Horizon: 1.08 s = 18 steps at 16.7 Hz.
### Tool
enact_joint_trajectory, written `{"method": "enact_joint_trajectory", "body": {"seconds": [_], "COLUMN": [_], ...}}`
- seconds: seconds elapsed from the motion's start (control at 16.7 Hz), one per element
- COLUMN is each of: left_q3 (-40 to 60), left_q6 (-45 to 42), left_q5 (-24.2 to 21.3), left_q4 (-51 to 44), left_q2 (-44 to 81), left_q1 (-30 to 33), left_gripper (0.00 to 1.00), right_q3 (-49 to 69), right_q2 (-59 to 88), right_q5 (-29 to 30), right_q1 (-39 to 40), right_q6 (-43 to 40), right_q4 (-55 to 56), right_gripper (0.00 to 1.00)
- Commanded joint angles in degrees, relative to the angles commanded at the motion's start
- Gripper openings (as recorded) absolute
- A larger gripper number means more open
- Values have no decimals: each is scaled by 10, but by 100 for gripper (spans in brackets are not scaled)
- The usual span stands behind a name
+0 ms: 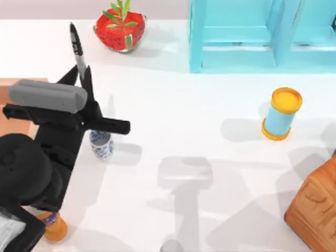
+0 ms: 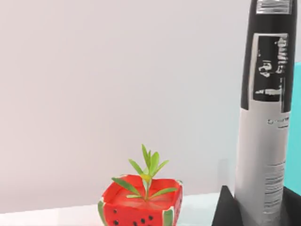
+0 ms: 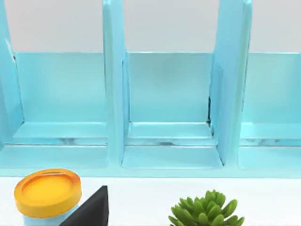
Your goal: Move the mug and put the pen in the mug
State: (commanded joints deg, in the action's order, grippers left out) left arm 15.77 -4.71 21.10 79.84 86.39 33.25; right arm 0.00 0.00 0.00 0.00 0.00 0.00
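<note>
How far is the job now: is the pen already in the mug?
Not yet. Done: the left gripper has the pen clamped and lifted, tip pointing away from the arm. In hand: carrying it; the mug stands upright on the table beside the arm. Left: bring the pen over the mug and drop it in.

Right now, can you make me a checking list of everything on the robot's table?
Surface: white table, shadows on it, no spills seen.
Job's things: pen held upright above the table in the left gripper; mug standing upright beside the left arm, pen not yet in it.
Clutter: watermelon planter at the back; light-blue cylinder with yellow ends on the right; orange bottle at front left; wooden box at front right; green succulent.
Grippers: left gripper shut on the pen; right gripper's finger tip at its wrist view's edge.
Cables: nothing seen.
Surroundings: turquoise shelf at the back, plain wall behind.
</note>
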Motion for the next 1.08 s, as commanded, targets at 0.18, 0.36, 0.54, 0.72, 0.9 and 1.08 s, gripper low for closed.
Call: {"method": "enact_joint_trajectory", "body": {"seconds": [0.18, 0.36, 0.54, 0.72, 0.9, 1.08], "left_q3": [0, 0, 0, 0, 0, 0], "left_q6": [0, 0, 0, 0, 0, 0], "left_q5": [0, 0, 0, 0, 0, 0], "left_q4": [0, 0, 0, 0, 0, 0], "left_q2": [0, 0, 0, 0, 0, 0], "left_q1": [0, 0, 0, 0, 0, 0], "left_gripper": [8, 30, 53, 75, 98, 100], "right_q3": [0, 0, 0, 0, 0, 0], "right_q2": [0, 0, 0, 0, 0, 0], "right_q5": [0, 0, 0, 0, 0, 0], "right_q1": [0, 0, 0, 0, 0, 0], "right_q6": [0, 0, 0, 0, 0, 0], "right_q4": [0, 0, 0, 0, 0, 0], "right_gripper": [100, 100, 100, 100, 100, 100]}}
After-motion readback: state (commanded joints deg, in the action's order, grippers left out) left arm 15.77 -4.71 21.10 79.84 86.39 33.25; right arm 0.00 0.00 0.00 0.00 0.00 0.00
